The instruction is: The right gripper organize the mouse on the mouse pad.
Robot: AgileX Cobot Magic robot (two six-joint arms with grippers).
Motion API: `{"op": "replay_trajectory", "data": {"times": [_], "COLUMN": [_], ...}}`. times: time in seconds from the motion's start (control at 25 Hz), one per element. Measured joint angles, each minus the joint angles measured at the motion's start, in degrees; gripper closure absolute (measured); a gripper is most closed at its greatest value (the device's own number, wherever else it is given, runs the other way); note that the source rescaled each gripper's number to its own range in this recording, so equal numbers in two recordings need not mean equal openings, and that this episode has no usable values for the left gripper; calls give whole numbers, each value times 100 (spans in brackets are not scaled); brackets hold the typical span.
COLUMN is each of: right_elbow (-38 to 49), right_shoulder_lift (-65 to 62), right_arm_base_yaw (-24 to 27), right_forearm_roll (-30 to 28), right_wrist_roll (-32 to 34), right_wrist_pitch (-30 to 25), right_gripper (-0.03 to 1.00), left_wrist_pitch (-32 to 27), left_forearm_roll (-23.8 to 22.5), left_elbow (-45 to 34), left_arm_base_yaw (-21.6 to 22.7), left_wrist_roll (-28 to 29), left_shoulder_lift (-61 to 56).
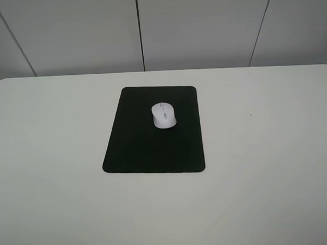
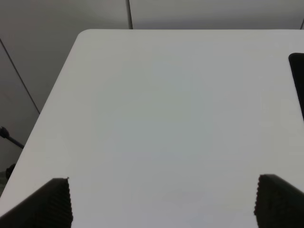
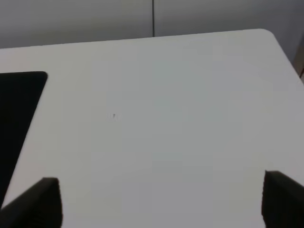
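1. The mouse (image 1: 163,115) sits on the mouse pad (image 1: 148,150), in the far half of the pad and a little toward the robot's right of the pad's middle. It lies wholly on the black surface, clear of every edge.

2. The mouse's long axis runs near to far across the counter (image 1: 274,166), roughly in line with the pad's long sides, with the scroll wheel toward the far end. It looks only slightly turned.

3. The pad lies flat in the middle of the white counter, long side running away from the robot.

4. The right tool (image 3: 159,204) is spread wide, nothing between its fingertips (image 3: 45,199). Its wrist view shows bare counter with one corner of the pad at the edge of the picture, so the mouse lies off to that tool's left and beyond the pad's near edge; the mouse itself is not in this view.

5. The left tool (image 2: 161,202) also stands wide apart and empty, over bare counter, with only a sliver of the pad showing in its view.

6. Neither arm appears in the high view, so which is nearer cannot be read exactly; the mouse's rightward offset favours the right arm.

7. Judged from how things lie, the mouse already rests on the pad, and little beyond straightening seems left.
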State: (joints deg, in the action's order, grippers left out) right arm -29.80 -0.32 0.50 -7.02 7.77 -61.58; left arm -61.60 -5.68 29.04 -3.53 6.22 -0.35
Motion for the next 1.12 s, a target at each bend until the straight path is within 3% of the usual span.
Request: {"op": "replay_trajectory", "data": {"times": [0.92,1.12], "right_elbow": [19,19], "right_shoulder_lift": [0,0], "right_arm_base_yaw": [137,-63], "right_forearm_roll": [-4,-4], "right_wrist_roll": [0,0], "right_wrist_pitch": [0,0], "right_gripper": [-3,-3], "left_wrist_pitch": [0,0], "left_forearm_roll": [0,0], "left_elbow": [0,0], "left_arm_base_yaw": [0,0], "left_wrist_roll": [0,0], "left_shoulder_lift": [0,0]}}
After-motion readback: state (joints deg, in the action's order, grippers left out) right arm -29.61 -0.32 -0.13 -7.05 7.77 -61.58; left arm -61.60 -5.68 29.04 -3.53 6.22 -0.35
